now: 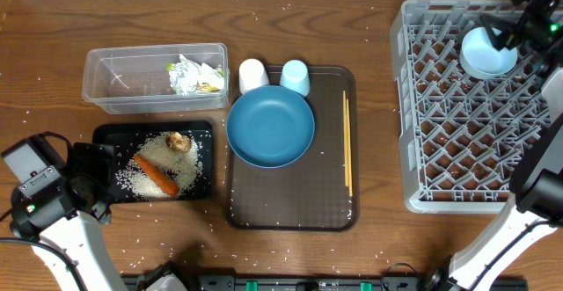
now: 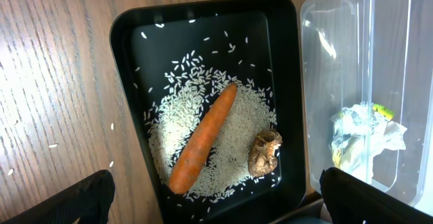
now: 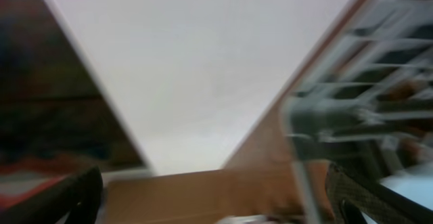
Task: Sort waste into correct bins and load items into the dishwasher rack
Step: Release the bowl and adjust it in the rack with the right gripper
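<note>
Lift the wide-open right pincer [image 1: 513, 29] straight up, clear of the pegs [image 1: 457, 124] and the white bowl [image 1: 489, 52] resting in the far middle part of the dishwasher rack [image 1: 398, 106], with the left pincer [image 2: 216, 197] hanging equally wide over the black tray [image 2: 135, 68].

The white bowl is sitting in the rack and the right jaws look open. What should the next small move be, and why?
Probably lift the right gripper clear of the white bowl and swing it toward the chopsticks. The bowl sits in the rack, the gripper is open and empty, and the chopsticks lie on the brown tray, along its rack-side edge.
</note>
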Controlling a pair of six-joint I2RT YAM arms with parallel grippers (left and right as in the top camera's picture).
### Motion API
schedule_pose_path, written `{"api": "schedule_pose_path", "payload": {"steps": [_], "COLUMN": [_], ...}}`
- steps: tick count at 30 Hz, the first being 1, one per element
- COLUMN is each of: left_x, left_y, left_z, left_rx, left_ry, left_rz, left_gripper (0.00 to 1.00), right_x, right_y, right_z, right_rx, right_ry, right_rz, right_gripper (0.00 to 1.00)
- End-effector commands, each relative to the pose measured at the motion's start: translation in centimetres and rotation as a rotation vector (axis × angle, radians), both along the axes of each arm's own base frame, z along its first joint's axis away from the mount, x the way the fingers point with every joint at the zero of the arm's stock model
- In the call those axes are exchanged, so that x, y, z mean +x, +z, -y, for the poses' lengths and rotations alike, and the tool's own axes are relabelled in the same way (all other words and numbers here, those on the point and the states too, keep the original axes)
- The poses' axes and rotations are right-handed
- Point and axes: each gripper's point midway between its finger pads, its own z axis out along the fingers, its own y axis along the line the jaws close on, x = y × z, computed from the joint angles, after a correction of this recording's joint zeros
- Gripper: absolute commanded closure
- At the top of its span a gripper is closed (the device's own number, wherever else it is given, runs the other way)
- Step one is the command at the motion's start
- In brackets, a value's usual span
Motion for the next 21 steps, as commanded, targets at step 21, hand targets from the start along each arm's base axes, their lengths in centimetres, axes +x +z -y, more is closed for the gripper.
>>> {"api": "schedule_pose_path", "payload": {"steps": [21], "left_x": [-0.1], "left_y": [0.4], "left_z": [-0.4], "left_rx": [0.023], "left_ry": [-0.001], "left_rz": [-0.003], "left_gripper": [0.02], "right_x": [-8.0], "right_y": [9.4], "right_z": [-2.0], "right_rx": [-1.493], "right_ry": [0.012], "right_rz": [0.045], "right_gripper": [0.01]}}
